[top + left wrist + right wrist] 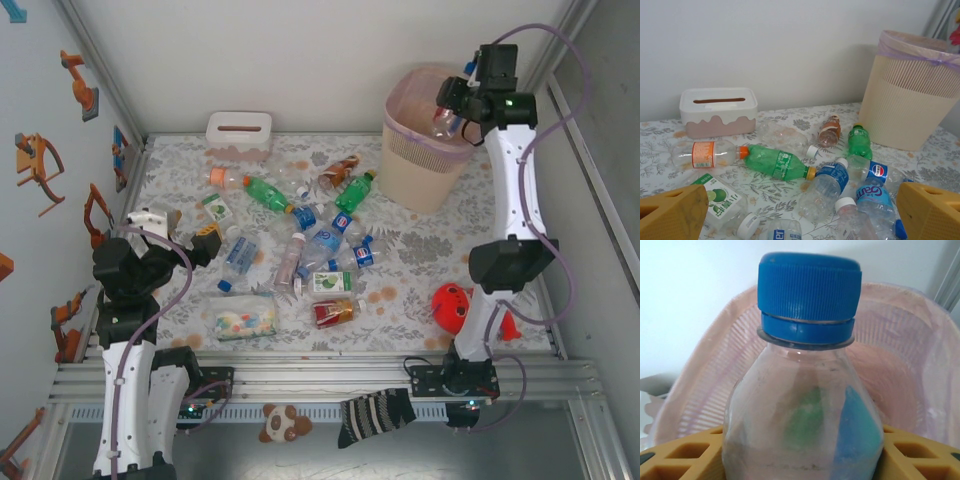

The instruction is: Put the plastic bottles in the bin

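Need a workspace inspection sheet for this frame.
Surface: floral table cover, crowded mid-table.
Job's things: plastic bottles lie scattered; bin stands back right; one blue-capped bottle above it.
Clutter: tissue box, clear packet, red toy; plush and striped sock by front rail.
End effectors: left end effector open, empty, at table's left; right end effector shut on the blue-capped bottle.
Cables: cable loops off each arm, none seen snagged.
Surroundings: white walls, robot stickers left.

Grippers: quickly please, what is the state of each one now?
The left gripper is open, holding nothing.
The right gripper is closed on a clear bottle with a blue cap, over the bin.
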Controlling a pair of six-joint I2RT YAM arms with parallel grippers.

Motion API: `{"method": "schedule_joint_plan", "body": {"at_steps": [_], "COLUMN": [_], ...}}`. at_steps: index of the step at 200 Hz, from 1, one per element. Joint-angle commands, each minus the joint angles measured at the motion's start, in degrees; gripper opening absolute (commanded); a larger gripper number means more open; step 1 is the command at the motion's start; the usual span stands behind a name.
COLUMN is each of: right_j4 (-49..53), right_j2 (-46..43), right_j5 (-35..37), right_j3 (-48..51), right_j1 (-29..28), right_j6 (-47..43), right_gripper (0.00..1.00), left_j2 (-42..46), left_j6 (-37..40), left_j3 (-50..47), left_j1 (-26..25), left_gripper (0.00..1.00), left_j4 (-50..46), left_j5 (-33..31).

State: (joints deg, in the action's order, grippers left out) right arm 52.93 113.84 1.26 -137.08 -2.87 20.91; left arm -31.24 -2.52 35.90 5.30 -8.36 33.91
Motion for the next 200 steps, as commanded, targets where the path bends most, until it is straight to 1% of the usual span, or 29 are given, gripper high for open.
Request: {"method": "schedule_joint_plan", "body": {"at_steps": [1,57,91,148,167,185,200], "right_j4": [-0.4,-0.6,-0.5,-0.5,-0.1,0.0,-1.7], "right_j2": [3.6,10.4,10.9,8.6,7.2,4.8,1.7], "right_j5": [2.3,0.9,1.3,1.0,0.6,-0.3,-1.8], "right_j3": [-2.9,-3.0,-2.6,-3.2,-2.9,-1.2,2.4], "right_j1": [0.0,0.1,0.1,0.1,0.0,-0.1,-0.2], "right_j6": [-1.4,-1.0,-1.0,-0.8,-0.8,-1.0,-2.7], "right_gripper": [0.59,0.61,0.66,0.66,0.64,0.63,0.62], "left_j2": [0.8,2.1,1.9,1.5,1.4,1.2,0.9], "left_j6": [0.1,0.6,0.6,0.5,0.5,0.5,0.5], "left_j3": [1.7,1.5,1.5,1.5,1.5,1.5,1.5], "left_j1": [0.2,0.1,0.0,0.0,0.0,0.0,0.1], "left_gripper": [0.96,0.96,0.96,0.96,0.96,0.96,0.96], "left_j4": [0.7,-0.2,-0.1,0.1,0.2,0.1,0.3], "left_j5": [0.8,-0.2,-0.3,-0.1,-0.1,-0.1,-0.1]}}
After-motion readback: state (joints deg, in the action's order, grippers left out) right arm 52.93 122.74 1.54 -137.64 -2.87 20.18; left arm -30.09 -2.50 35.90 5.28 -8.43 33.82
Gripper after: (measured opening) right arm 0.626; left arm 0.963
